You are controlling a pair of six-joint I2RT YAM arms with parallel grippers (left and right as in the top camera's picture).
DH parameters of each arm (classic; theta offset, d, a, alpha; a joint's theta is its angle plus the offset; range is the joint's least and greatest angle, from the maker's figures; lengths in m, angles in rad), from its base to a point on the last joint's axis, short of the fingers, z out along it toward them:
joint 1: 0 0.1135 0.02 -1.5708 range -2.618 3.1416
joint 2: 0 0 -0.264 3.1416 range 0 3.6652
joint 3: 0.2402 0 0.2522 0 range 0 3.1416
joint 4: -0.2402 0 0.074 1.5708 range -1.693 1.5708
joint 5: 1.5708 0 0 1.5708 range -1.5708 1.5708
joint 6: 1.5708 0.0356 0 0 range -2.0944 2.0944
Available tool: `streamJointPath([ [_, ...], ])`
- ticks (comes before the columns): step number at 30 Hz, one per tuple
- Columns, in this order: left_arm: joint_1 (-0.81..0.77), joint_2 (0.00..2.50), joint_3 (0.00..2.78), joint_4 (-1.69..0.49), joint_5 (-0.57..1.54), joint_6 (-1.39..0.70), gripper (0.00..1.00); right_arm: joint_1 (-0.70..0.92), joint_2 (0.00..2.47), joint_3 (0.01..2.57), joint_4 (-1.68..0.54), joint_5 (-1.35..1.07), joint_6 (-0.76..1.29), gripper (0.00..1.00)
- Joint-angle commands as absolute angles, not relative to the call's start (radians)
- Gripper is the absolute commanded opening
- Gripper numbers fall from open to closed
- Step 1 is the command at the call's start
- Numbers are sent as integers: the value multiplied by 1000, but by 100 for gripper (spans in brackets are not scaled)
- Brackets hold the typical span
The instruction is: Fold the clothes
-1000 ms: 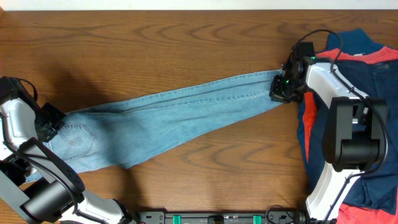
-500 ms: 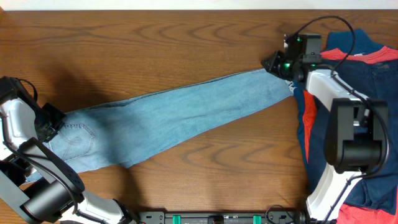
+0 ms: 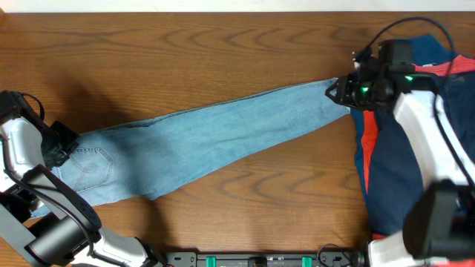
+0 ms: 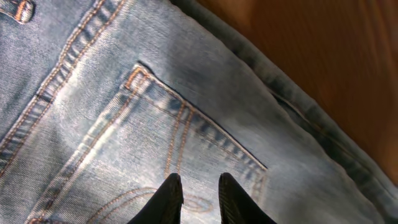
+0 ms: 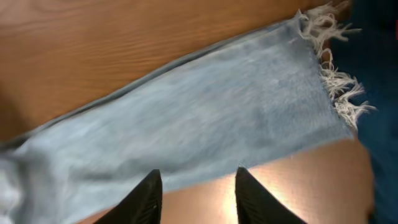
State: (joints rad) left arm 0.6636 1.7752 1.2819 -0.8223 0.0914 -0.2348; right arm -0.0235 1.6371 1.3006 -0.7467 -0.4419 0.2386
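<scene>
One pair of faded light-blue denim jeans (image 3: pixel 215 137) lies unfolded on the wooden table (image 3: pixel 223 44). It stretches in a long diagonal from the seat at the lower left to the leg ends at the upper right. The legs appear stacked one on the other, and the cloth is fairly flat with a few shallow creases. Seat end: the back pocket (image 4: pixel 186 130) faces up, its orange stitching plain in the left wrist view. The left gripper (image 4: pixel 198 196) stands over that pocket, fingers narrowly parted, with flat denim showing between them and no fold pinched. Whether the tips press on the cloth cannot be told. Judged purpose: to keep station at the seat end of the garment. Leg end: the frayed ankle hem (image 5: pixel 329 74) lies right at the edge of a navy and red garment (image 3: pixel 386 170), which occupies the right of the table. The right gripper (image 5: pixel 198 196) hovers above the lower edge of the leg, a little in from the hem, fingers partly open and empty. Assessment: the jeans are laid out straight and no fold is yet made. The likely next move is to take the hem and carry it toward the waist. Risk noted: catching the neighbouring garment along with the fringe.
</scene>
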Motion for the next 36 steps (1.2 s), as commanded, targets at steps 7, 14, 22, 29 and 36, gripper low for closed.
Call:
streamJointPath([
  [7,659,1620,1298,-850,125,-229,25,-14,1436,1314,-888,-433,185,56],
  [14,659,1502,1298,-880,199,-229,33,-14,1454,1314,-925,-434,186,64],
  [22,659,1453,1298,-901,202,-229,37,-14,1479,1313,-962,-434,184,64],
  [29,659,1453,1298,-920,191,-218,38,-14,1488,1313,-967,-434,167,65],
  [36,659,1453,1298,-920,191,-218,39,-13,1526,1313,-986,-434,164,66],
])
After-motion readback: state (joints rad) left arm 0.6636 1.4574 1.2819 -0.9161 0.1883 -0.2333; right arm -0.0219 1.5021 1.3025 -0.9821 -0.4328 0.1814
